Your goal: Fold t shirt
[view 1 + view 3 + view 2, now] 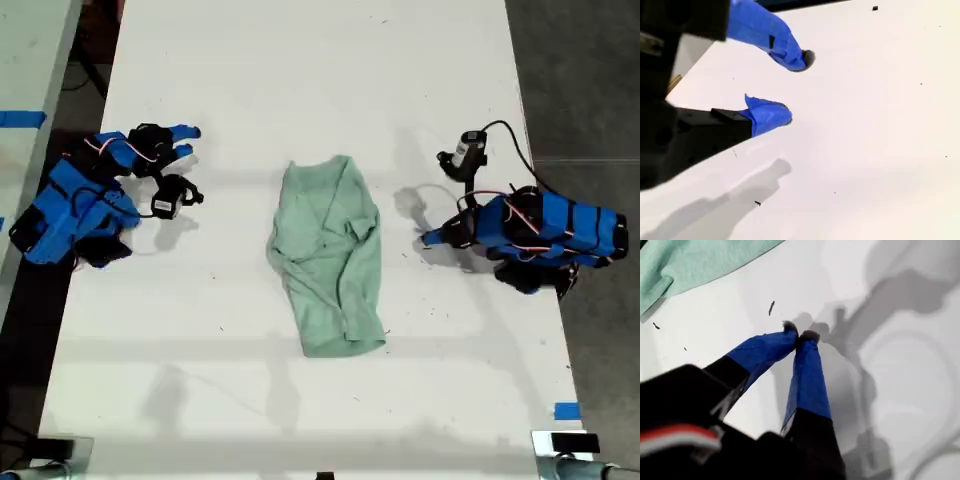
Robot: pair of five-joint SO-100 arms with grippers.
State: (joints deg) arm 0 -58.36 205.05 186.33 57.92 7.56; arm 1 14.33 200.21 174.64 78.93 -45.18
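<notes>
The t shirt (330, 255) is a pale mint-green, wrinkled garment lying partly folded lengthwise at the middle of the white table (300, 60). My first gripper (428, 240) rests low over the table just off the shirt's side toward the exterior view's right, shut with nothing between its blue tips (800, 332). A corner of the t shirt (695, 260) shows beyond it in the first wrist view. My second gripper (188, 141) sits toward the exterior view's left, well apart from the shirt. It is open (796, 89) over bare table and holds nothing.
A black cable and a small camera module (465, 150) rise above the first arm. Blue tape marks (567, 411) sit at the table's front corner on the exterior view's right. Dark floor borders both long table edges, and another surface with blue tape (20, 118) lies at the exterior view's left.
</notes>
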